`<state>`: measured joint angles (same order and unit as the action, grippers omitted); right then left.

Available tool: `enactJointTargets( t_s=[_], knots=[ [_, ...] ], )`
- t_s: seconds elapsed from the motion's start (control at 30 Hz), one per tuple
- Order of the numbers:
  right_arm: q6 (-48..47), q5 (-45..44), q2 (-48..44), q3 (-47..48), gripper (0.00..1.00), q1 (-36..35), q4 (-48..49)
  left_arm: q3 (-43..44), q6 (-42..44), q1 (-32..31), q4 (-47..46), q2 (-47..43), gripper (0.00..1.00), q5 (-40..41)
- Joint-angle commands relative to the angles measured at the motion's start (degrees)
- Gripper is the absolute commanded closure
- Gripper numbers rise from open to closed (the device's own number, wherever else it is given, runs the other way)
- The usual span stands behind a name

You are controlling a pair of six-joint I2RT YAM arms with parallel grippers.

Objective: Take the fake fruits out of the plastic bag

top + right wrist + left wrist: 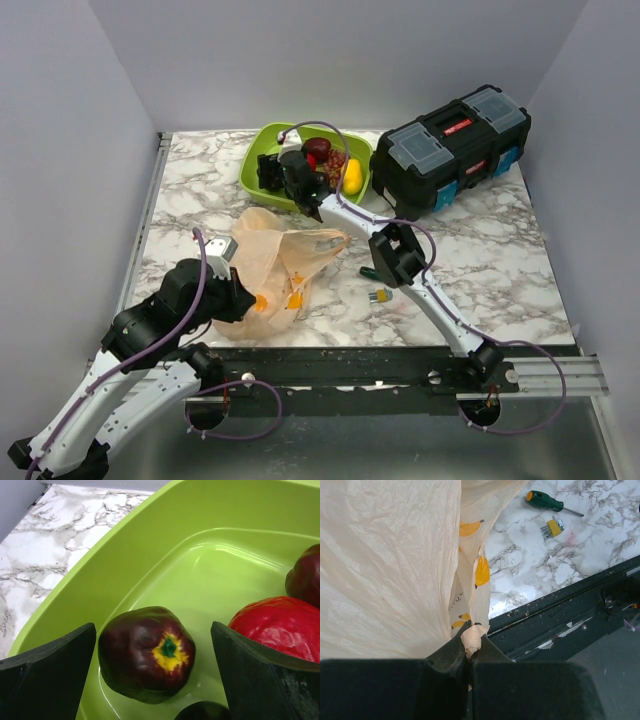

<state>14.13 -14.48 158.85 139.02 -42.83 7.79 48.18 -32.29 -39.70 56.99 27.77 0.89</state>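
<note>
Left fingers (445, 659) clamp a fold of the crinkly pale-orange plastic bag (385, 565) on the marble counter (500, 260). Right fingers (50, 675) gape wide, seemingly clear of the glossy dark-purple toy fruit (145, 652) lying between them in the lime-green tray (200, 510).

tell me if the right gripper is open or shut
Open. The right gripper has its fingers wide apart, with a dark purple fruit lying between them in the green tray.

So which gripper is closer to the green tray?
Right. The right gripper hangs open over the green tray; the left gripper is well short of it, pinching the plastic bag.
</note>
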Motion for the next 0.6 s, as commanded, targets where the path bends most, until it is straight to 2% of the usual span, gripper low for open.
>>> enactJointTargets(
  t_s=[0.0,0.17,0.4,0.57],
  knots=[
    [-2.61,-0.61,-2.24,-1.19,0.00,0.21,-4.22,-0.55,1.16,0.36,-0.92,-0.25,1.00,-0.17],
    [-3.39,-2.36,-7.76,-4.00,0.00,0.20,-7.65,-0.54,1.09,0.36,-0.72,0.36,1.00,-0.01],
    [-1.27,-4.33,-22.01,-21.82,0.00,0.19,-7.70,-0.55,0.92,0.43,-0.82,-0.21,1.00,0.13],
    [-0.09,-3.50,-32.51,-37.90,0.00,0.20,-3.47,-0.48,1.27,0.47,-0.83,0.91,1.00,-0.60]
  ],
)
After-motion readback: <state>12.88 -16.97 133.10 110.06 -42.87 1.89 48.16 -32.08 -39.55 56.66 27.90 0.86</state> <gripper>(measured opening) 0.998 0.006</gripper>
